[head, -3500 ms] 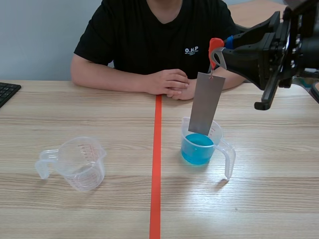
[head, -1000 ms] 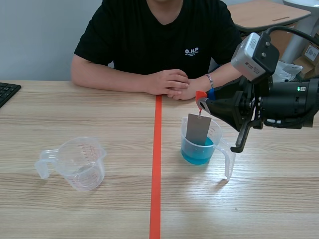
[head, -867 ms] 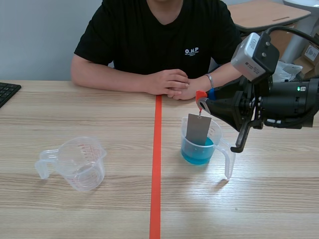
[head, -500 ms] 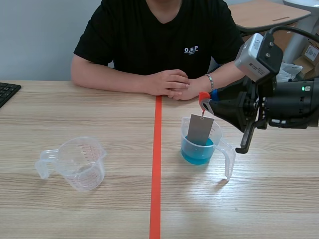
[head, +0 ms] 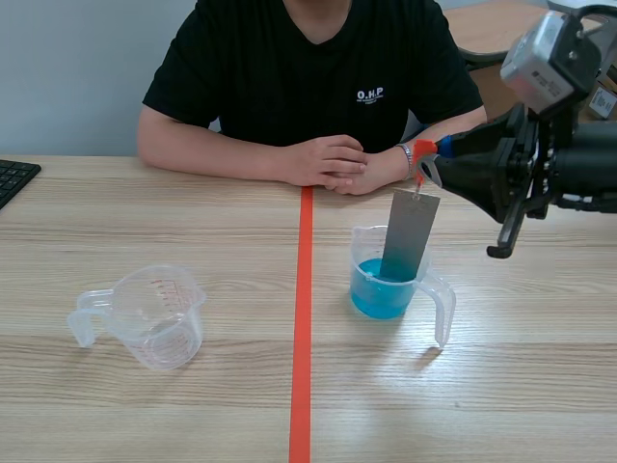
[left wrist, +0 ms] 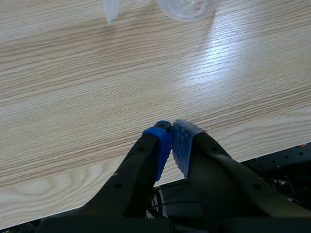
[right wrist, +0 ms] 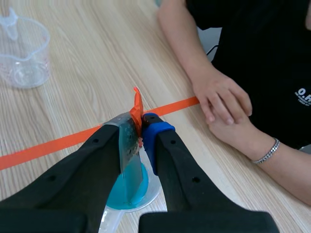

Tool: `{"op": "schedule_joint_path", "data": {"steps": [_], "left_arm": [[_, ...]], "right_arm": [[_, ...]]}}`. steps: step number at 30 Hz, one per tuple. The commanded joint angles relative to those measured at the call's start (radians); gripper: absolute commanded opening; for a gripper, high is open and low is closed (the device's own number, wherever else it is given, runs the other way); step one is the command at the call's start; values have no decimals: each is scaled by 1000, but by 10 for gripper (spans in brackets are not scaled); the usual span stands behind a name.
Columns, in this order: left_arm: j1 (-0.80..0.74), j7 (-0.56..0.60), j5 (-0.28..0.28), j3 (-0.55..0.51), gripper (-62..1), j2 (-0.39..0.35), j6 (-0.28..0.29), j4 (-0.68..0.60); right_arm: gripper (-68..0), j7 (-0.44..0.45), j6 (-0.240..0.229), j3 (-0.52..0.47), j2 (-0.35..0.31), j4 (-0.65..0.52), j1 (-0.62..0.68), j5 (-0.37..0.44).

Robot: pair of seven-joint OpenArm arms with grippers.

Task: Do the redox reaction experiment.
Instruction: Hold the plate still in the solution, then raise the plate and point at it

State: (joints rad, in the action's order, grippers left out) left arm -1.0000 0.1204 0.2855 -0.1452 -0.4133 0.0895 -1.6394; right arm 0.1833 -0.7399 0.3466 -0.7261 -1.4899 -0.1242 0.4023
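A grey metal strip (head: 405,236) hangs from a red clip (head: 422,150), and my right gripper (head: 431,160) is shut on that clip above the clear measuring cup of blue liquid (head: 384,286). The strip's lower end sits inside the cup, reaching the blue liquid. In the right wrist view the red clip (right wrist: 137,111) is pinched between the fingers of my right gripper (right wrist: 140,127), with the blue liquid (right wrist: 127,191) below. An empty clear measuring cup (head: 154,315) stands left of the tape line. My left gripper (left wrist: 171,145) hangs shut over bare table near the front edge, with the empty cup (left wrist: 187,7) ahead.
A person sits across the table with hands (head: 333,161) folded on the far side, close behind the blue cup. A black keyboard corner (head: 12,177) lies at the far left. An orange-red tape line (head: 303,318) runs down the table's middle.
My right gripper has risen and drawn back to the right, lifting the strip partway out of the blue liquid after it had been dipped deep. The cups have not moved.
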Motion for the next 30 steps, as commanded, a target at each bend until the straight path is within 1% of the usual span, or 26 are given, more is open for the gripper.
{"op": "schedule_joint_path", "data": {"steps": [1,6,9,18,23,27,30], "left_arm": [[0,11,3,-1,-563,0,3,-5],[0,10,3,-1,-563,0,3,-5],[0,10,3,-1,-563,0,3,-5],[0,10,3,-1,-563,0,2,-5],[0,10,3,-1,-563,0,3,-5],[0,10,3,-1,-563,0,3,-5],[0,11,3,-1,-563,0,2,-5]], "right_arm": [[-658,14,-6,-19,-32,-31,-25,31],[-658,14,-6,-29,-68,-74,-25,84],[-658,14,-6,-34,-80,-102,-25,96],[-658,-5,-6,-34,-120,-166,-25,166],[-658,-5,-6,-39,-153,-202,-25,204],[-658,-20,-6,-57,-167,-224,-25,224],[-658,-51,-6,-78,-169,-239,-25,248]]}}
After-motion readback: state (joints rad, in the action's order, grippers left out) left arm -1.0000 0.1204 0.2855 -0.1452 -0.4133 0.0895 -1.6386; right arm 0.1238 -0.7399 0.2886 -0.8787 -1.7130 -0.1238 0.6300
